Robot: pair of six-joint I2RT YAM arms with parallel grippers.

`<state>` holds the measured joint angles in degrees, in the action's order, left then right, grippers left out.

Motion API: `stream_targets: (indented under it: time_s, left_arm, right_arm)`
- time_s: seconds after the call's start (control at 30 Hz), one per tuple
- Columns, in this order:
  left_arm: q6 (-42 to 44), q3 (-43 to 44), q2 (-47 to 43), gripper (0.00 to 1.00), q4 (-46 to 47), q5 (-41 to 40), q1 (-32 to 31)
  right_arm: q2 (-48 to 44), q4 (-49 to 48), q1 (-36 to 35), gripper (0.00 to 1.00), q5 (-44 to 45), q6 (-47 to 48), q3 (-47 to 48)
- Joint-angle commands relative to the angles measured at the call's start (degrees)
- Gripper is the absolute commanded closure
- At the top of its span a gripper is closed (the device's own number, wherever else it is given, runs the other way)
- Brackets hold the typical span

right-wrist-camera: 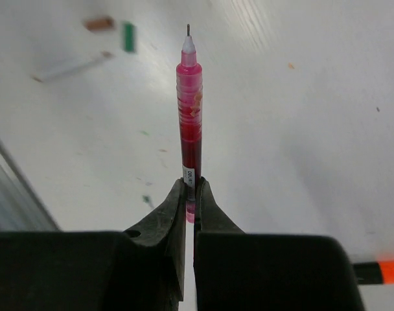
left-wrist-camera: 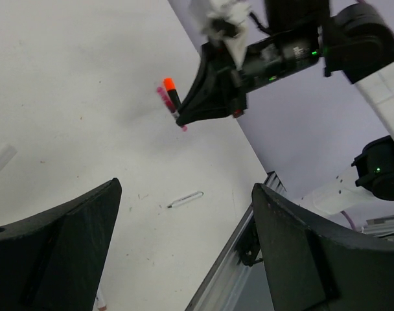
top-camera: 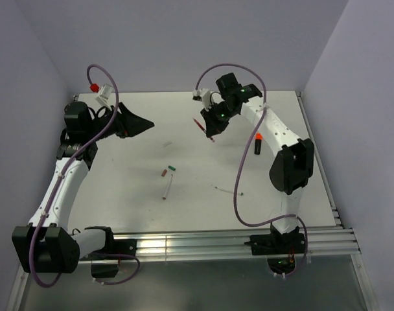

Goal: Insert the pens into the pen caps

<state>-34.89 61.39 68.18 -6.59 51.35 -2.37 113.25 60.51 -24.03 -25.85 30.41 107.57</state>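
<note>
Pinching the red pen (right-wrist-camera: 189, 110) in my right jaws, tip out over the counter (right-wrist-camera: 301, 129); left jaws gaping wide, empty.

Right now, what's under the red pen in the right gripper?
Only bare table shows beneath the red pen. Its rear end is covered, clamped inside the right gripper.

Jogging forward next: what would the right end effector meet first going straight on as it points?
Likely bare table, touched by the red pen it grips, tip first. The green cap and brown cap lie left of that line; depth is unclear.
</note>
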Motion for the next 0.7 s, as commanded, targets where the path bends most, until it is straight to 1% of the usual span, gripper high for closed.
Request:
stream_targets:
  time_s: [0.0,0.03,0.07,0.17,0.23,0.3,0.43,0.5,0.6,0.67]
  left_arm:
    - [-6.0,-3.7,-3.1,0.13,13.9,-0.4,0.1]
    - [-7.5,-5.7,-3.2,0.13,19.3,-0.5,0.0]
    - [-10.4,-6.5,-3.2,0.14,21.3,-0.8,0.0]
    - [-13.3,-8.5,-2.3,0.15,27.2,-1.5,-0.7]
    - [-13.6,-8.1,-1.2,0.15,28.1,-2.2,-2.4]
    - [-14.1,-7.9,-0.3,0.15,29.9,-3.3,-3.9]
    - [-14.6,-6.3,2.6,0.18,31.9,-4.2,-8.9]
    - [-13.9,-5.1,3.5,0.19,30.8,-4.2,-10.1]
    - [-12.1,-2.8,5.6,0.24,28.5,-4.7,-11.8]
    - [-11.7,-2.5,6.0,0.25,28.6,-4.4,-12.7]
  right_arm:
    - [-6.1,0.4,-0.3,1.00,-15.2,-10.1,4.9]
    - [-6.5,0.3,-0.3,1.00,-17.7,-11.4,5.5]
    - [-7.6,0.0,-0.3,1.00,-20.3,-12.4,5.4]
    - [-9.3,-2.3,-0.4,1.00,-27.7,-16.6,3.9]
    - [-10.1,-4.5,-0.5,1.00,-31.8,-19.3,2.8]
    - [-11.4,-5.8,-0.8,1.00,-32.2,-20.6,1.6]
    - [-11.9,-6.8,-1.7,1.00,-35.0,-21.9,1.2]
    - [-12.3,-7.1,-2.2,1.00,-35.8,-22.2,0.5]
    - [-13.1,-7.2,-2.9,1.00,-36.9,-22.2,0.0]
    - [-13.8,-7.4,-3.4,1.00,-36.9,-22.4,-0.3]
